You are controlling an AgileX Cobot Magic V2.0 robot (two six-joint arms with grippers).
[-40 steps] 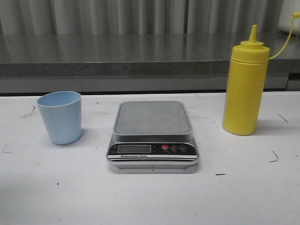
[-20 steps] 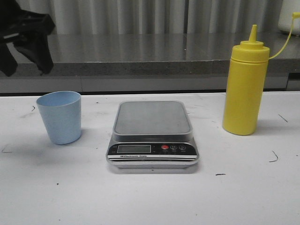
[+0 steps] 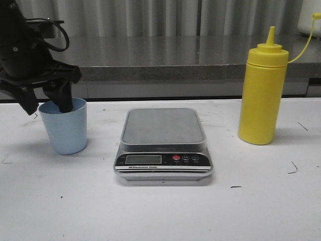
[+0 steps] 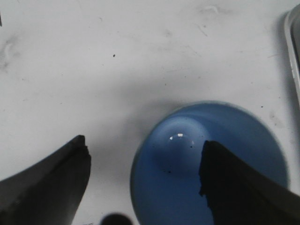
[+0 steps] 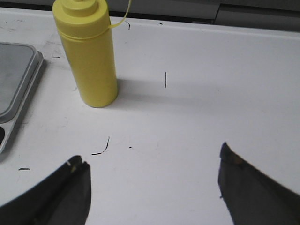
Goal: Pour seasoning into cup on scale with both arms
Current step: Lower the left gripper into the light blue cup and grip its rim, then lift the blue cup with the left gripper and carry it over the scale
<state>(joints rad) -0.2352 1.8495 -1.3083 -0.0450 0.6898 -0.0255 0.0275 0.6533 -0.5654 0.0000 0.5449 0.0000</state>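
Observation:
The light blue cup (image 3: 64, 128) stands upright on the white table, left of the silver scale (image 3: 163, 143). My left gripper (image 3: 46, 105) is open and straddles the cup's left wall: one finger is inside the cup, the other outside on its left. In the left wrist view the cup (image 4: 187, 154) looks empty and the gripper (image 4: 143, 157) is wide open. The yellow seasoning bottle (image 3: 264, 90) stands upright at the right, capped. My right gripper (image 5: 152, 161) is open and empty above bare table, with the bottle (image 5: 89, 56) some way ahead of it.
A grey counter ledge (image 3: 165, 60) runs along the table's far edge. The scale's edge shows in both wrist views (image 4: 293, 51) (image 5: 14, 84). Small pen marks dot the table (image 3: 292, 168).
My left arm has come in from the upper left and moved down to the cup, one finger now inside its rim. Cup, scale and bottle have not moved.

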